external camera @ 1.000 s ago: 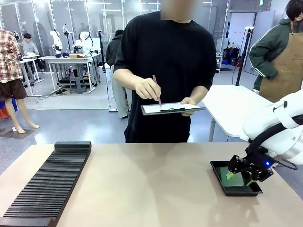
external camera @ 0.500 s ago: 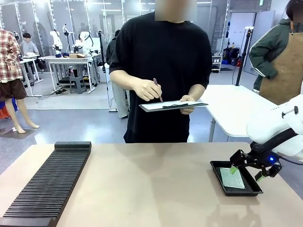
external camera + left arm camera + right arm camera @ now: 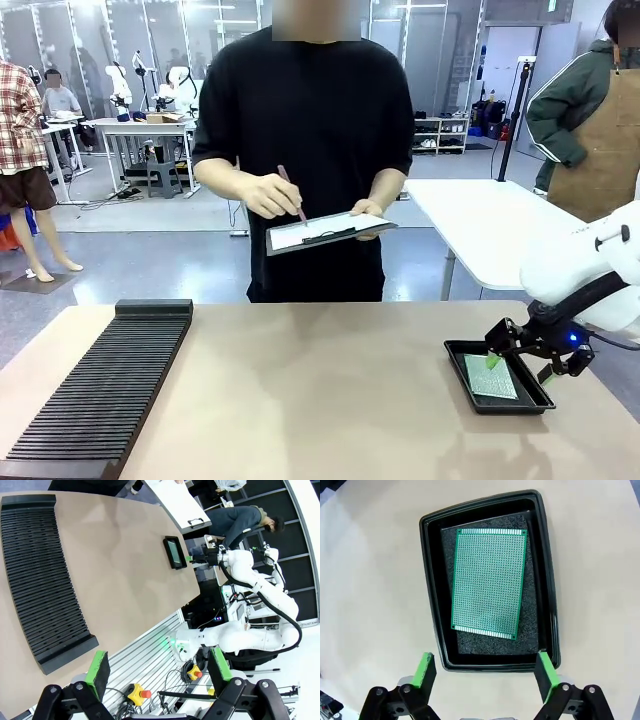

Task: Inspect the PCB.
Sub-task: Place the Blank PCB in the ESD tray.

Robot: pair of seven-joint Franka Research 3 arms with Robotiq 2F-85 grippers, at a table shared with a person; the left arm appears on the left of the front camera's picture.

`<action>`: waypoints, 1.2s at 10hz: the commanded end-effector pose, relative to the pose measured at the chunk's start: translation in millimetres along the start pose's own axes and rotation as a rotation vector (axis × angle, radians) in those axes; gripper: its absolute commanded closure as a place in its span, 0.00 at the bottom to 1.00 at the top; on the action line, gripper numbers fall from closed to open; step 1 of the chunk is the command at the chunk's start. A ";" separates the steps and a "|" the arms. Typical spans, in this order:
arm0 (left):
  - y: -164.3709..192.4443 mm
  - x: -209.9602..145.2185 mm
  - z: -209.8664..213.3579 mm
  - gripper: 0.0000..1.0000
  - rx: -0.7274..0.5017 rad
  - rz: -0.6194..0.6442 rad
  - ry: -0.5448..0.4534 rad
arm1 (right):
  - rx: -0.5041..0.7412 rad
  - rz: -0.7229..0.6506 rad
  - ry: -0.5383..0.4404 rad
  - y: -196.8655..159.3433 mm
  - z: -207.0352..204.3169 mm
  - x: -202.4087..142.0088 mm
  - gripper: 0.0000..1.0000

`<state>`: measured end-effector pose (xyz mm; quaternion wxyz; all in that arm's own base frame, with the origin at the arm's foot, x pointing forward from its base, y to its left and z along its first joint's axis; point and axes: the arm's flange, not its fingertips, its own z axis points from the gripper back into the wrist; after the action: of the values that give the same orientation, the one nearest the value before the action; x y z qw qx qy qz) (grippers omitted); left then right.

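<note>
One thin flat green board with tiny dots, the PCB (image 3: pixel 489 583), lies loose in a shallow black plastic tray (image 3: pixel 431 600) at the right side of the tan table (image 3: pixel 320 390), a bit crooked. The right gripper (image 3: pixel 486 672) hangs just above the tray's near edge, its green fingers wide apart and holding nothing. If it drops down crooked, a finger could bump the tray's rim and push the tray along. The board is so thin and flat that the fingers might slide off it.

The left gripper (image 3: pixel 157 667) is also wide apart and holds nothing, far from the tray. At the far side, a person writes on a grey clipboard (image 3: pixel 325 232).
</note>
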<state>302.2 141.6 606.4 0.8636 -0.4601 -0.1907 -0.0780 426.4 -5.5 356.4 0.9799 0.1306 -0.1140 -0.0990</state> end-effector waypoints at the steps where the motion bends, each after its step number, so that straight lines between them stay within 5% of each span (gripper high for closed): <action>1: -1.8 1.6 0.5 0.00 0.014 0.002 0.001 | 0.003 0.013 0.001 -1.6 -2.0 -0.6 0.00; 7: -1.8 1.6 0.5 0.00 0.014 0.002 0.001 | 0.001 -0.002 0.000 -0.9 0.2 0.2 0.00; 9: -1.8 1.6 0.5 0.00 0.014 0.002 0.001 | 0.072 -0.089 0.117 -6.4 83.2 -3.0 0.00; 12: -1.8 1.6 0.5 0.00 0.014 0.002 0.001 | 0.426 -0.225 0.288 -48.3 167.1 -8.2 0.00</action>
<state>302.2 141.9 606.3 0.8635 -0.4603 -0.1909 -0.0778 364.2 -68.9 492.5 0.9436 0.3051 -0.0091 -0.1283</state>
